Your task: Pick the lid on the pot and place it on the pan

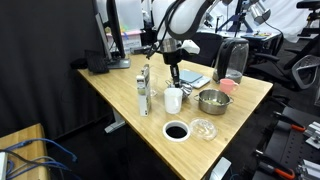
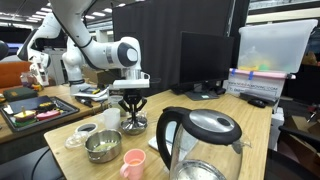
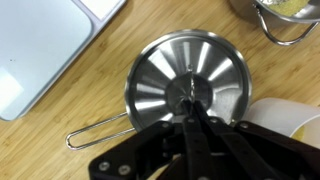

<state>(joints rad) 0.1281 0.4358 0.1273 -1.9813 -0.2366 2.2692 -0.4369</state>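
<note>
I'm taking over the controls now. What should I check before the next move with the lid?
1. Gripper lined up over the knob of the lid: ok.
2. Fingers shut on the knob: ok.
3. Lid sitting flat on the pot: ok.
4. Pan open, ready for the lid: ok.
5. Mug clear of the lid's rim: cannot tell, very close.

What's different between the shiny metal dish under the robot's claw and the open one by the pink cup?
The pot wears a lid; the bowl is open. The pot has a thin wire side handle; one like it shows on the bowl. The gripper sits at the lid's knob; nothing touches the bowl. Both are round shiny steel.
</note>
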